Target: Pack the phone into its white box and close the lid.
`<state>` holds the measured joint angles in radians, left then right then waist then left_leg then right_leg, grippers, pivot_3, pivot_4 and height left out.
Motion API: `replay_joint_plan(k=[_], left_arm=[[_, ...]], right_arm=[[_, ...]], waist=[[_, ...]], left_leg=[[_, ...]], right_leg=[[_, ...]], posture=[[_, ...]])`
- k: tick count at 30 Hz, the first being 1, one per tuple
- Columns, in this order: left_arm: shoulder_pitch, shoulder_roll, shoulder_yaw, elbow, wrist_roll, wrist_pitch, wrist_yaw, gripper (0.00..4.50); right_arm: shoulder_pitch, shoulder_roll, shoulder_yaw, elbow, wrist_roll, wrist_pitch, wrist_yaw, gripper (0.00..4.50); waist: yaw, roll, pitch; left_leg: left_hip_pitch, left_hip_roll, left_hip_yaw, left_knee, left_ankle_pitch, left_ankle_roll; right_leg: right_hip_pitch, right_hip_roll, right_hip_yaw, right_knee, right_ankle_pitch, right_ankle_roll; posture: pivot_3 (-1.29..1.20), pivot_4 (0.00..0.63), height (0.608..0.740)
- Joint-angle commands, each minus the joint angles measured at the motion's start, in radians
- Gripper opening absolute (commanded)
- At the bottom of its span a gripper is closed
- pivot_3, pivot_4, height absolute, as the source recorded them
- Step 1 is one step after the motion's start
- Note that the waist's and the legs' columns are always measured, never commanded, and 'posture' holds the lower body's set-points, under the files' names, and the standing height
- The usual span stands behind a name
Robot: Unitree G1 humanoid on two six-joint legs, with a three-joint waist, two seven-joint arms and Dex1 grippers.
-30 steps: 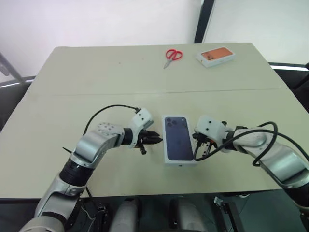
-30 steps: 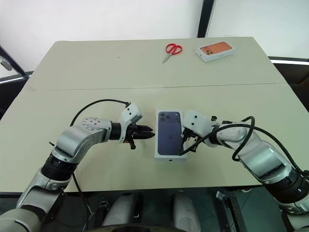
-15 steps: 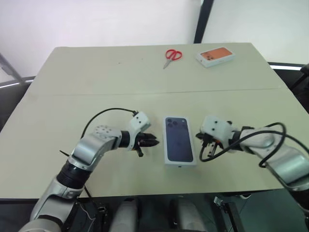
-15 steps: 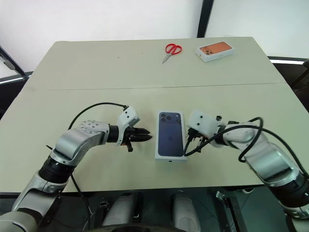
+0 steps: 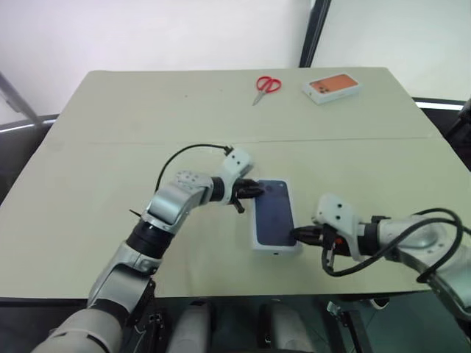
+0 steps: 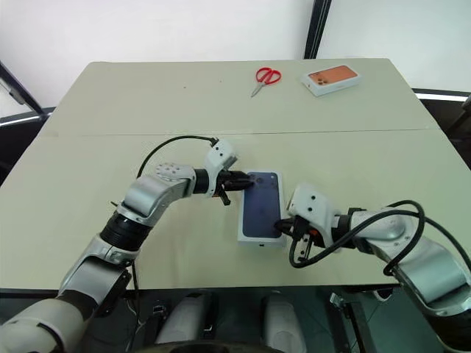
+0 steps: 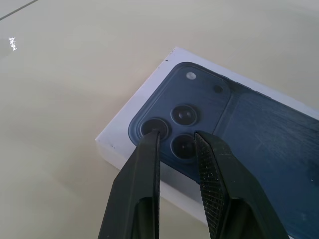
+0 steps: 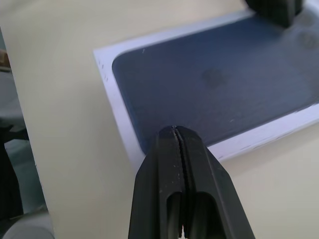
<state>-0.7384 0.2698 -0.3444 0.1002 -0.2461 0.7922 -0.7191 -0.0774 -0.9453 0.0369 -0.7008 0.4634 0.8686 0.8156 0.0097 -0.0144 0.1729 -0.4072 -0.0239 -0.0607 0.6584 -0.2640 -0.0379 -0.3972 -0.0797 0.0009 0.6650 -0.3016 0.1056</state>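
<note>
Closing the lid [image 5: 274, 215] is the step in hand, by my reading: the lid, its printed dark blue phone picture facing up, already sits over the white box [image 7: 130, 160] near the front edge of the desk [image 5: 110, 118], about midway between its left and right edges, and both arms are at it. The phone itself is not to be seen; I judge it to be inside, under the lid, though that cannot be checked. The left pincer [image 7: 178, 137] has its two black fingers slightly parted, grasping nothing, with the tips at the printed camera cluster on the lid's far left corner. The right pincer [image 8: 175, 130] is clenched tight on nothing, its joined tips at the lid's near right corner, just over the white border. Whether either tip actually presses on the card I cannot tell. The next move probably calls for an even downward push at these two opposite corners so the lid seats level all round, without sliding the box along the desk. Counted: one closed white box with one lid, two pincers, one pair of red scissors [image 5: 266, 86] near the far edge, and one smaller box with an orange phone picture [image 5: 330, 86] toward the far right corner.
</note>
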Motion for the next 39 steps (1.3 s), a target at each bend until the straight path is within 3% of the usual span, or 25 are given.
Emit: replay_joint_plan(k=[1,11,15,19,23,29,34,39], left_arm=[[-0.005,0.006,-0.033,0.028,0.034,0.021,-0.007,1.13],[0.042,0.023,-0.052,0.045,0.063,0.027,-0.006,1.13],[0.080,0.028,0.077,-0.019,0.011,-0.062,-0.002,1.13],[0.173,0.096,0.216,-0.148,-0.027,-0.214,-0.018,1.13],[0.302,0.186,0.382,-0.238,-0.074,-0.273,-0.015,1.13],[0.493,0.303,0.588,-0.252,-0.126,-0.329,-0.037,1.13],[0.561,0.363,0.635,-0.230,-0.106,-0.370,-0.027,1.13],[0.582,0.352,0.650,-0.265,-0.133,-0.350,0.018,1.13]], right_arm=[[0.032,-0.008,0.017,-0.044,-0.018,-0.002,-0.022,0.05],[0.038,-0.004,0.053,-0.011,-0.072,-0.016,-0.067,0.05],[-0.017,0.087,-0.019,0.031,-0.069,-0.083,-0.133,0.05],[-0.117,0.218,-0.117,0.142,-0.070,-0.132,-0.232,0.05],[-0.197,0.261,-0.189,0.295,-0.047,-0.169,-0.229,0.05],[-0.277,0.285,-0.193,0.473,-0.045,-0.252,-0.170,0.05],[-0.304,0.286,-0.147,0.534,-0.061,-0.293,-0.114,0.05],[-0.304,0.283,-0.100,0.543,-0.076,-0.306,-0.070,0.05]], waist=[[0.000,0.000,0.000],[-0.002,-0.002,-0.003],[-0.008,-0.002,-0.003],[-0.023,-0.001,-0.002],[-0.018,-0.001,-0.002],[-0.021,0.000,-0.001],[-0.016,0.000,-0.001],[-0.021,0.000,-0.001]], left_leg=[[0.000,0.000,0.000,0.000,0.000,0.000],[0.008,0.002,0.000,0.003,-0.004,0.006],[0.009,0.003,0.000,0.003,-0.004,0.006],[0.008,0.004,0.001,0.001,-0.004,0.006],[0.006,0.003,0.001,0.000,-0.003,0.005],[0.005,0.002,0.002,0.001,-0.004,0.005],[0.005,0.002,0.002,0.000,-0.004,0.005],[0.005,0.002,0.002,0.000,-0.004,0.005]], right_leg=[[0.000,0.000,0.000,0.000,0.000,0.000],[0.010,0.000,0.000,-0.002,-0.001,0.001],[0.011,0.000,0.000,-0.002,-0.001,0.001],[0.007,0.001,0.002,0.000,-0.001,0.001],[0.005,-0.001,0.002,-0.001,-0.001,0.001],[0.005,-0.002,0.002,-0.002,-0.001,0.001],[0.005,-0.002,0.002,-0.002,-0.001,0.001],[0.005,-0.003,0.002,-0.002,-0.001,0.001]], posture=[[0.00,0.150,0.740],[0.00,0.150,0.740],[0.00,0.150,0.740],[0.00,0.150,0.740],[0.00,0.150,0.740],[0.00,0.150,0.740],[0.00,0.150,0.740],[0.00,0.150,0.740]])
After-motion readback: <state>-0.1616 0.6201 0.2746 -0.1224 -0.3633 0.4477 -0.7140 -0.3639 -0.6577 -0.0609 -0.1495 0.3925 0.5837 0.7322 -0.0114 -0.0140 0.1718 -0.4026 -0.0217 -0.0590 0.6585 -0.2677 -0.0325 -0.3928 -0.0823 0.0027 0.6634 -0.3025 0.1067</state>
